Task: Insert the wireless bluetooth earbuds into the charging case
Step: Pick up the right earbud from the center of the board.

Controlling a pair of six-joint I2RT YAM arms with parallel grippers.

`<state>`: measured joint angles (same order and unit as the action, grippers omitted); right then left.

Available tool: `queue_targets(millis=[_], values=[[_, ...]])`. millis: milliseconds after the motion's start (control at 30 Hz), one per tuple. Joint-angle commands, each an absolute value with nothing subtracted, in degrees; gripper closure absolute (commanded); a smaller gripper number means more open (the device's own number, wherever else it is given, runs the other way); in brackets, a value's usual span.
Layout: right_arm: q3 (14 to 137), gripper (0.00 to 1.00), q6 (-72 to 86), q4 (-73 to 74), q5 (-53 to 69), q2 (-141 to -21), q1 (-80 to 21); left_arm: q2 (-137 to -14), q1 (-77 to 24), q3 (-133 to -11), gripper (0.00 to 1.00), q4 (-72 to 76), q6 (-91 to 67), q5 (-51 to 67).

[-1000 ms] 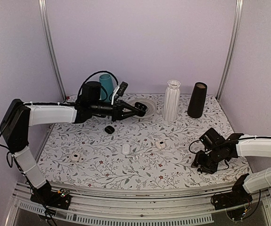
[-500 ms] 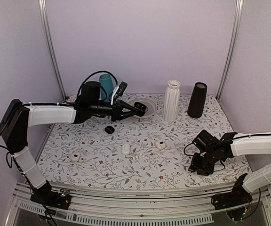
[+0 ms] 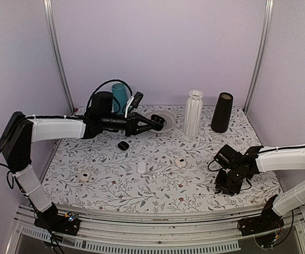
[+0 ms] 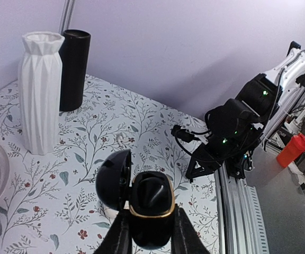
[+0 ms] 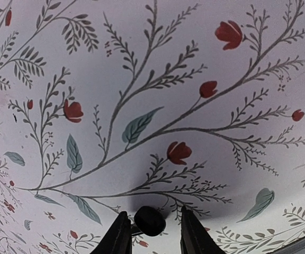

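Observation:
My left gripper is shut on an open black charging case with a gold rim and holds it in the air over the back of the table, lid swung left. I cannot tell what is inside the case. My right gripper points down at the table on the right. In the right wrist view its fingers straddle a small glossy black earbud with a gap on the right side. A tiny white earbud lies on the cloth.
Three small white cases and a black one lie on the floral cloth. A white vase, black tumbler, teal cup and plate stand at the back.
My right arm has swung left and its gripper has shifted slightly left, low over the table. My left arm and the case have stayed still.

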<state>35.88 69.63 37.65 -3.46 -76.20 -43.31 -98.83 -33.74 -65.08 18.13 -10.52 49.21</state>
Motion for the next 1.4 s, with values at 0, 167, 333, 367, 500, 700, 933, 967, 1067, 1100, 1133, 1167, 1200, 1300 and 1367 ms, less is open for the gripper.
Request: queue_targets(millis=[0,167,333,367,500,700,933,967,1067,1100,1133,1167,1200,1300,1367], values=[[37.8,0.69,70.2,37.6,-4.7,-78.2,-43.0,-96.6,-33.2,-64.6,1.00,18.6,-9.6,49.1],[38.3,0.72,70.6,37.6,-5.0,-78.6,-43.0,-96.5,-33.2,-64.3,1.00,18.6,-9.4,49.0],[40.6,0.77,68.2,36.4,-4.4,-81.0,-43.0,-96.7,-33.2,-64.4,1.00,18.7,-9.5,49.1],[41.3,0.78,67.6,36.3,-4.3,-81.8,-43.0,-96.7,-33.2,-64.4,1.00,18.7,-9.5,49.0],[43.5,0.79,64.0,35.9,-4.0,-84.4,-43.0,-96.7,-33.2,-64.3,1.00,18.7,-9.4,49.0],[47.1,0.79,59.2,37.8,-4.9,-86.5,-43.0,-96.7,-33.2,-64.3,1.00,18.6,-9.5,49.1],[44.5,0.69,53.6,37.0,-3.7,-83.5,-43.0,-97.0,-33.2,-64.5,1.00,18.7,-9.6,49.1],[44.3,0.68,52.2,36.8,-3.3,-83.4,-43.0,-97.0,-33.2,-64.5,1.00,18.7,-9.6,49.1],[43.7,0.67,49.4,37.3,-3.5,-83.4,-43.2,-97.2,-33.2,-64.6,1.00,18.8,-9.7,49.1],[43.5,0.66,49.0,37.6,-3.7,-83.3,-43.3,-97.2,-33.2,-64.7,1.00,18.7,-9.8,49.1],[43.4,0.66,48.8,37.9,-4.0,-83.3,-43.4,-97.2,-33.2,-64.7,1.00,18.7,-9.8,49.1],[43.3,0.66,48.7,38.0,-4.0,-83.3,-43.5,-97.2,-33.2,-64.7,1.00,18.7,-9.8,49.1],[43.4,0.66,48.4,38.0,-3.9,-83.5,-43.5,-97.2,-33.2,-64.6,1.00,18.7,-9.8,49.1],[44.2,0.66,47.2,38.8,-4.2,-84.9,-44.3,-97.3,-33.3,-64.6,1.00,18.7,-9.9,49.0],[44.9,0.66,46.9,39.5,-4.9,-85.8,-45.0,-97.2,-33.2,-64.7,1.00,18.7,-9.9,49.0]])
